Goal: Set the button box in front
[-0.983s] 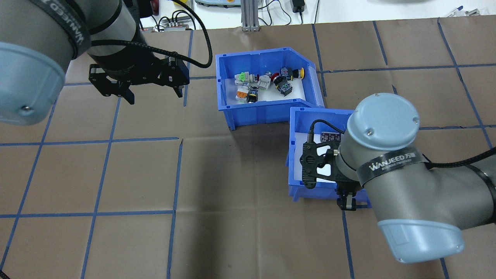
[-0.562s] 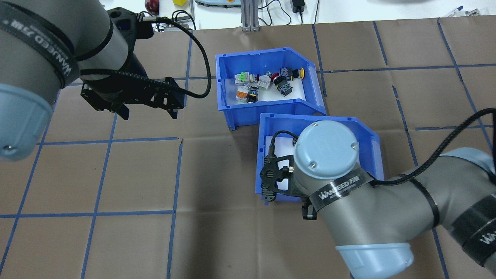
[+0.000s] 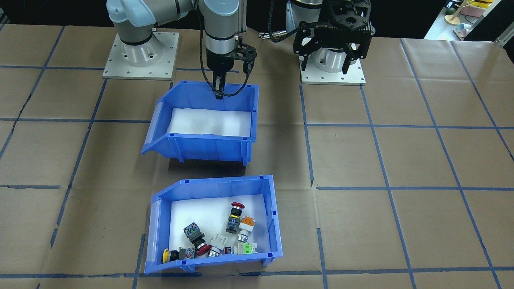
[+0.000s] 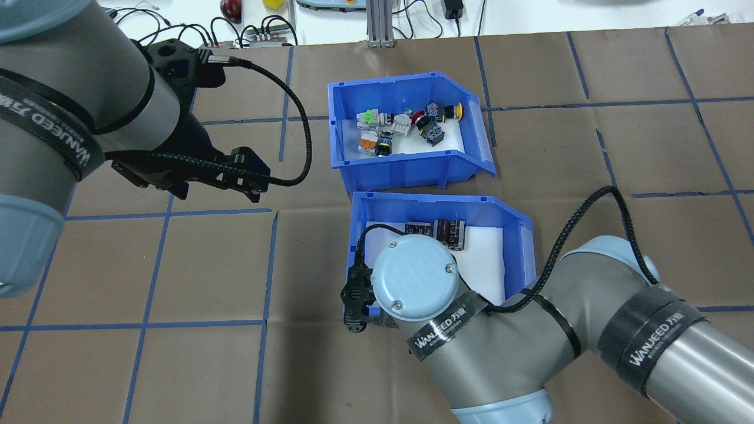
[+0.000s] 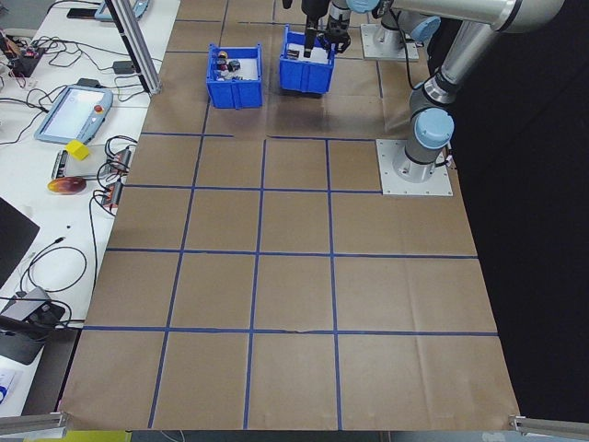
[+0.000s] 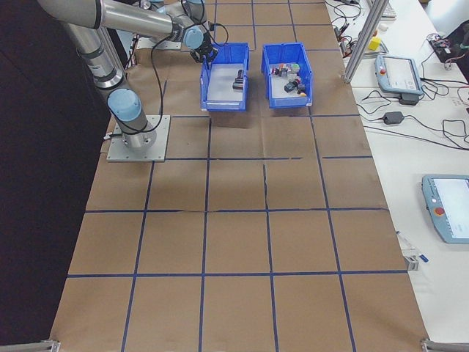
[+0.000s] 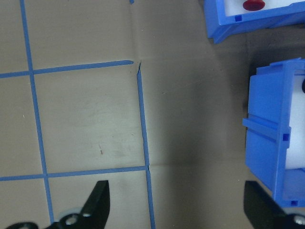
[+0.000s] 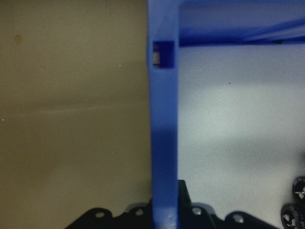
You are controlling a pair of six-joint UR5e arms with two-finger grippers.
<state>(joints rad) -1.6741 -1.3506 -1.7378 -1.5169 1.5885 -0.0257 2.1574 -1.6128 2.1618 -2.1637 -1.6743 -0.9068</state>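
The button box (image 4: 403, 169) is a blue bin holding red, yellow, orange and green push buttons (image 4: 406, 125). It stands farther from the robot, at the operators' side (image 3: 272, 224). Nearer the robot, just behind it, stands a second blue bin (image 4: 424, 206) with dark capacitors (image 4: 436, 229) on white foam. My right gripper (image 3: 218, 90) is shut on that bin's rear wall (image 8: 164, 119), which runs between the fingers. My left gripper (image 4: 217, 187) hangs open over bare table to the left, holding nothing (image 7: 176, 210).
Brown paper with a blue tape grid (image 4: 171, 265) covers the table. Cables, a tablet and small items (image 5: 74, 110) lie beyond the far edge. The two arm bases (image 3: 140, 56) sit at the robot's side.
My right gripper has dragged the capacitor bin leftward in the overhead view, until it stands directly below the button box. My left arm has drawn back toward the robot. The button box has not moved.
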